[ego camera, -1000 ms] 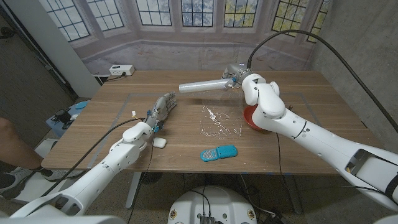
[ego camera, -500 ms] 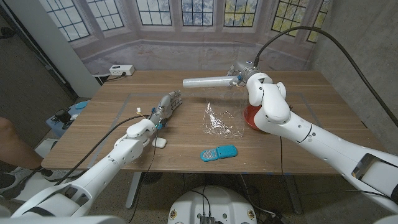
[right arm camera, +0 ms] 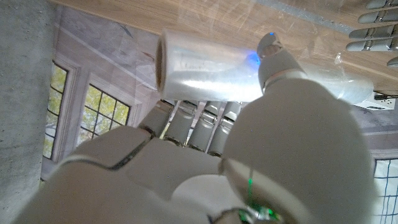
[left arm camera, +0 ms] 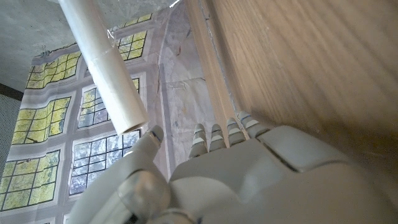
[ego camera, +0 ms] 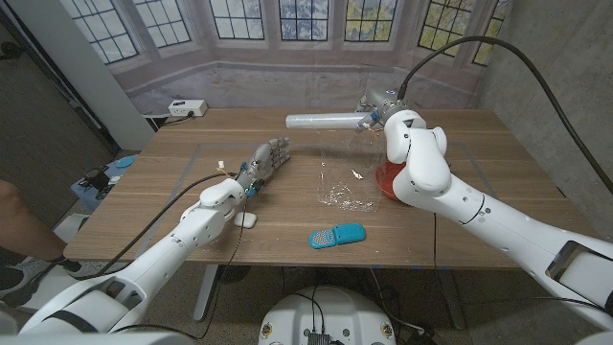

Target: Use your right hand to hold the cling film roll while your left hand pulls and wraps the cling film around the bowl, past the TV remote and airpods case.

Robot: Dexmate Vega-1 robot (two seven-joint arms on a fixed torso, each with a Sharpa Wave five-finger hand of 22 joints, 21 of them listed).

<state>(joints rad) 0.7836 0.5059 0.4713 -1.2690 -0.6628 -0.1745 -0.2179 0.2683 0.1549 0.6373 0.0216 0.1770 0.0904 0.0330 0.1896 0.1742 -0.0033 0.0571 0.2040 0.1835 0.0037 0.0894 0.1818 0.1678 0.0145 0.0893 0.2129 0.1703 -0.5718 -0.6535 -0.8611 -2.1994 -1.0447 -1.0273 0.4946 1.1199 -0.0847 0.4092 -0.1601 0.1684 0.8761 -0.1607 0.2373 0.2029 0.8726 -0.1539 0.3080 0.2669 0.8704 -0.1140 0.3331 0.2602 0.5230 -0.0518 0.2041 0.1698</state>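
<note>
My right hand (ego camera: 375, 111) grips one end of the cling film roll (ego camera: 321, 121) and holds it level above the far middle of the table; in the right wrist view the fingers (right arm camera: 193, 127) curl around the roll (right arm camera: 211, 65). A crinkled sheet of film (ego camera: 343, 184) hangs from the roll to the table. The red bowl (ego camera: 385, 180) sits just right of the sheet, partly hidden by my right arm. My left hand (ego camera: 266, 158) reaches toward the film with fingers straight and holds nothing. The blue TV remote (ego camera: 336, 235) and the white airpods case (ego camera: 246, 219) lie near the front edge.
A white power box (ego camera: 187, 107) sits at the table's back left corner. A black cable arcs over the right arm. A person's leg (ego camera: 14, 222) shows at the left edge, off the table. The roll (left arm camera: 102, 62) passes over the left hand (left arm camera: 236, 174) in its wrist view.
The right hand has raised the roll and carried it slightly right, so the film lifted off the table into a hanging sheet. The left hand has slid forward toward the film.
</note>
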